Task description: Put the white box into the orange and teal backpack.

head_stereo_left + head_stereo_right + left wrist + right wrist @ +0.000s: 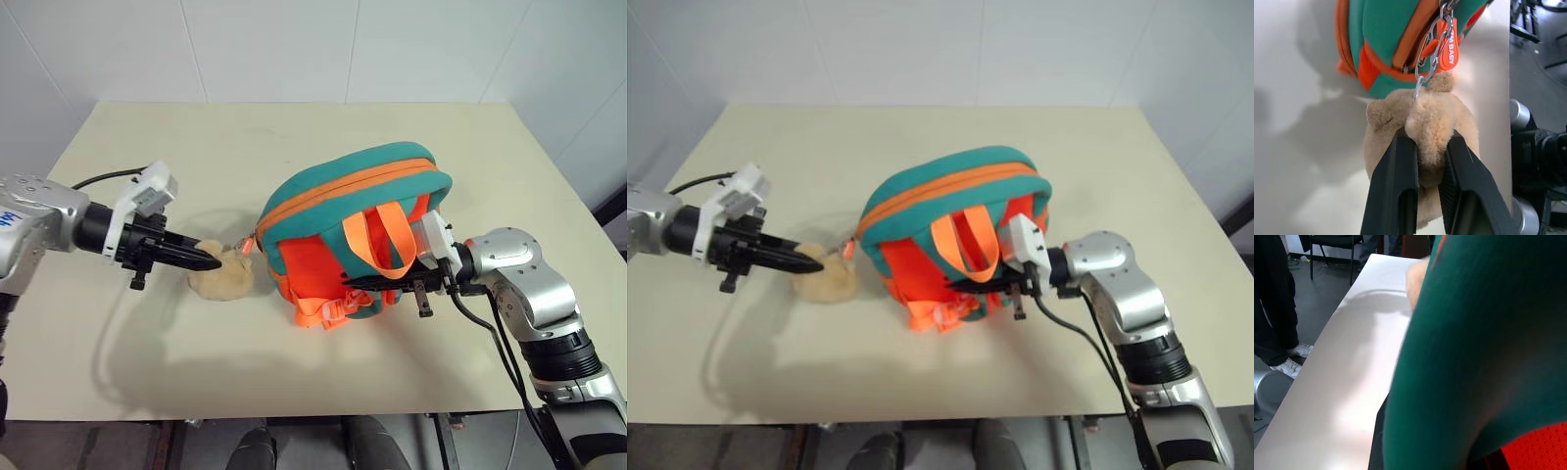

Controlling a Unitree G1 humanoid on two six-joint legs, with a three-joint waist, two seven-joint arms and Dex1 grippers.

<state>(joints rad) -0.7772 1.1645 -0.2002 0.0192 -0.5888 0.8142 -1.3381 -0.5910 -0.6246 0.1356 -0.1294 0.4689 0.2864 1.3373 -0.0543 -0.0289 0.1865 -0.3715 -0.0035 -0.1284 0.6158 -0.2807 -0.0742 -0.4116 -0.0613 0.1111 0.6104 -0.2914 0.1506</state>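
Observation:
The orange and teal backpack (353, 191) stands on the table with its zip closed and its orange straps facing me. Its tan plush ball (223, 279) is held up off the table to its left, hung from the zip pulls (1442, 49) by a small chain. My left gripper (211, 262) is shut on this plush ball, and the fluff bulges between its black fingers (1396, 186). My right gripper (364, 284) is shut on the backpack's lower strap side, under the orange loop (377, 245). The white box is out of view.
The cream table (147, 147) has free room behind and to the left of the backpack. Its front edge runs close below both arms. Beyond the table's side, a person's legs and white shoe (1288, 352) stand on the floor near a chair (1327, 245).

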